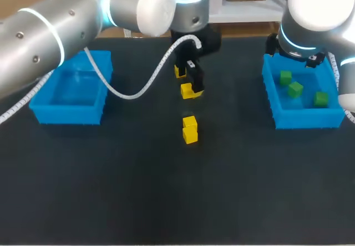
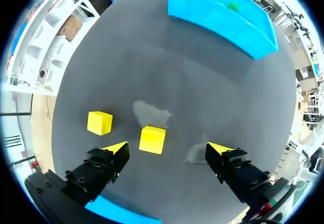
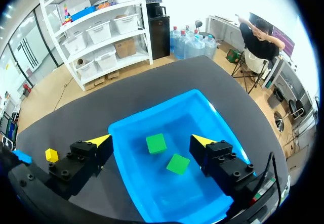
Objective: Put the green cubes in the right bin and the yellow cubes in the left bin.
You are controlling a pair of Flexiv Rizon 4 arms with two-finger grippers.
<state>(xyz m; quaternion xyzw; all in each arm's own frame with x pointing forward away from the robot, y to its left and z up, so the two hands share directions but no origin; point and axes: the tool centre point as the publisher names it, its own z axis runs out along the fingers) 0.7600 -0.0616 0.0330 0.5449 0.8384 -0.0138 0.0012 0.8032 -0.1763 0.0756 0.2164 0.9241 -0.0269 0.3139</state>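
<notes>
The black worktop (image 1: 111, 190) carries everything. My left arm (image 1: 55, 29) comes in from the left and reaches past the middle, with its white cable (image 1: 138, 88) sagging over the worktop. The left jaws hang wide open low over the worktop. One yellow cube (image 2: 152, 139) lies between them, nearer one finger and touching neither. My right arm (image 1: 316, 18) stands over the far part of the right bin (image 1: 302, 118). The right jaws are likewise spread apart, gripping nothing, above the bin's inside.

The left bin (image 1: 39, 104) is blue and sits at the worktop's left side, well apart from all the cubes. The right bin is the same blue and sits at the right side. It holds three cubes: a first green cube (image 1: 285, 78) nearest the far wall, a second green cube (image 1: 295, 89) just beside it, and a third green cube (image 1: 320, 98) towards the right wall. The right wrist view shows two of them on the bin floor below the spread jaws.

Four yellow cubes lie on the worktop between the bins, none in a bin. The far yellow cube (image 1: 179, 71) sits just beyond the left jaws. The one between the jaws comes next. Nearer the front edge, a third yellow cube (image 1: 189, 123) and a fourth yellow cube (image 1: 190, 136) touch each other.
</notes>
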